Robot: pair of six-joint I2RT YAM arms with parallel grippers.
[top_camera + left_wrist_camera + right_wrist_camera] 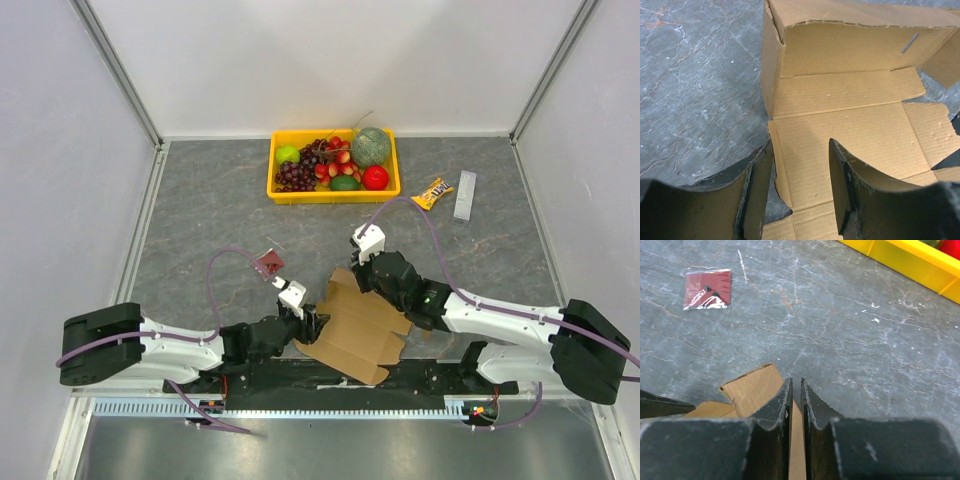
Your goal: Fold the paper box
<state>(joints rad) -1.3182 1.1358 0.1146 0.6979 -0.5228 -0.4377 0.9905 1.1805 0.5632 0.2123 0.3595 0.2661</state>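
Note:
The paper box is a brown cardboard sheet, partly folded, lying at the near middle of the table between both arms. In the left wrist view one wall of the paper box stands upright at the far side and its panels lie flat. My left gripper is at its left edge. The left gripper is open and straddles that edge, one finger off the sheet and one over it. My right gripper is at the far edge. The right gripper is nearly closed, just above a flap of the paper box.
A yellow tray of fruit stands at the back middle, and its wall shows in the right wrist view. A dark-red packet lies left of the box. A yellow snack packet and a grey strip lie at the back right.

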